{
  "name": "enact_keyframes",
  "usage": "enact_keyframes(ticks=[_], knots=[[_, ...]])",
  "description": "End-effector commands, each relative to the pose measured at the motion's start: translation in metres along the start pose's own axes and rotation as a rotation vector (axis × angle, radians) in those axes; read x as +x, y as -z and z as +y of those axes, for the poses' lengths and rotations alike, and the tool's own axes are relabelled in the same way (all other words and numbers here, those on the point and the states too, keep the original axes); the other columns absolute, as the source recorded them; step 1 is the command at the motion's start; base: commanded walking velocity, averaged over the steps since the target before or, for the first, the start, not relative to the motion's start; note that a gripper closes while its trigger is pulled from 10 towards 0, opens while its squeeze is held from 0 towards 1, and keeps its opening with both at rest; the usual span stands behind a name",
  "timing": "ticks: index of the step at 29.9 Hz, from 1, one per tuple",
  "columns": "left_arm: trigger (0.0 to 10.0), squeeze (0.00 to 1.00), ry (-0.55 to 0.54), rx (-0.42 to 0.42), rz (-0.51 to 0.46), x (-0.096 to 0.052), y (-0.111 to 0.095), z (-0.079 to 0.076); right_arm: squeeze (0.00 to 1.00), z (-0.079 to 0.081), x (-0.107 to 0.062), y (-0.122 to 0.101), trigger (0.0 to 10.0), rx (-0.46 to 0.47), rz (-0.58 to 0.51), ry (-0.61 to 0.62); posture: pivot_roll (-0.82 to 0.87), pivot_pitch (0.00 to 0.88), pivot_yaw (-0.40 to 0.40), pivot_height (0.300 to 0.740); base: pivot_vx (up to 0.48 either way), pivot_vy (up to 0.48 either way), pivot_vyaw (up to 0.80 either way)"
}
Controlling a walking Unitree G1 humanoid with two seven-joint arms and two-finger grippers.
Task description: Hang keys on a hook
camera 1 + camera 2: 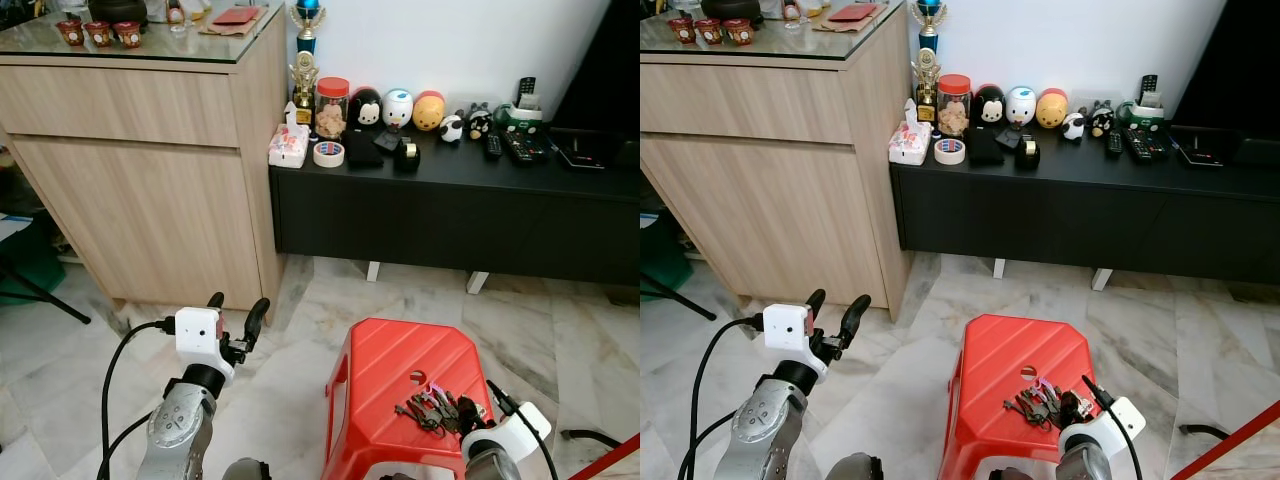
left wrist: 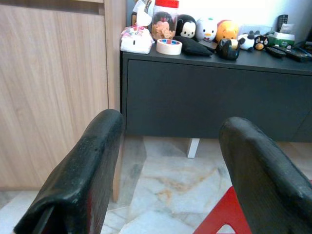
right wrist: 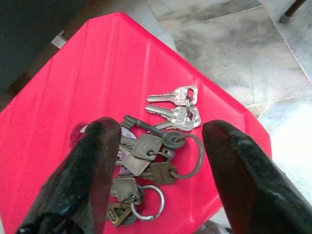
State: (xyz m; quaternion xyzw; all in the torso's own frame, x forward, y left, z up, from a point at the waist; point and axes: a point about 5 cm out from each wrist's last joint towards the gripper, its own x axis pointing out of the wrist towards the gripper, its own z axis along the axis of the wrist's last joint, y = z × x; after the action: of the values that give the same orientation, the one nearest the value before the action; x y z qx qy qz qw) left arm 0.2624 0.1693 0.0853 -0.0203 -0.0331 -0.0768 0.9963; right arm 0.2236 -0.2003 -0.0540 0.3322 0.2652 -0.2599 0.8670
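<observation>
keys (image 3: 153, 156) near stool (image 1: 385, 365) edge – right gripper (image 3: 161, 165) spread above

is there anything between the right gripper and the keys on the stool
Nothing visible. The right gripper hangs just above the keys with its jaws open, one on each side of the bunch. The keys lie loose on the red stool, with only bare stool top around them.
</observation>
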Motion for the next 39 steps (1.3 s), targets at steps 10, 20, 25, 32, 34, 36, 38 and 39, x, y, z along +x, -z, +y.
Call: enact_keyframes(ticks=[10,20,25,32,34,36,38,39], knots=[[10.0,0.00,0.033,0.010,0.003,0.009,-0.003,-0.006,0.00,-0.002,0.001,0.000,10.0,0.007,-0.002,0.017,0.06,0.033,-0.046,0.647,0.000,0.000,0.00],[10.0,0.00,0.040,0.020,-0.015,0.014,-0.009,-0.005,0.00,0.008,0.002,0.002,10.0,0.034,0.006,-0.003,0.08,0.076,-0.041,0.647,0.000,0.000,0.00],[10.0,0.00,0.013,0.014,-0.040,0.019,-0.018,0.002,0.00,0.012,0.002,0.002,10.0,0.060,-0.006,-0.025,0.10,0.105,-0.043,0.647,0.000,0.000,0.00],[10.0,0.00,0.003,0.011,-0.046,0.020,-0.021,0.006,0.00,0.012,0.003,-0.001,10.0,0.076,-0.027,-0.035,0.10,0.127,-0.040,0.647,0.000,0.000,0.00],[10.0,0.00,0.004,0.013,-0.046,0.018,-0.021,0.005,0.00,0.012,0.003,-0.003,10.0,0.078,-0.041,-0.035,0.09,0.135,-0.041,0.647,0.000,0.000,0.00],[10.0,0.00,-0.002,0.011,-0.036,0.016,-0.019,0.006,0.00,0.012,0.004,-0.009,10.0,0.108,-0.072,-0.032,0.09,0.142,-0.041,0.647,0.000,0.000,0.00],[10.0,0.00,-0.007,0.009,-0.030,0.014,-0.018,0.006,0.00,0.010,0.004,-0.013,10.0,0.121,-0.084,-0.021,0.09,0.143,-0.042,0.647,0.000,0.000,0.00],[10.0,0.00,-0.009,0.009,-0.029,0.013,-0.018,0.006,0.00,0.009,0.004,-0.013,10.0,0.123,-0.087,-0.018,0.09,0.144,-0.042,0.647,0.000,0.000,0.00]])
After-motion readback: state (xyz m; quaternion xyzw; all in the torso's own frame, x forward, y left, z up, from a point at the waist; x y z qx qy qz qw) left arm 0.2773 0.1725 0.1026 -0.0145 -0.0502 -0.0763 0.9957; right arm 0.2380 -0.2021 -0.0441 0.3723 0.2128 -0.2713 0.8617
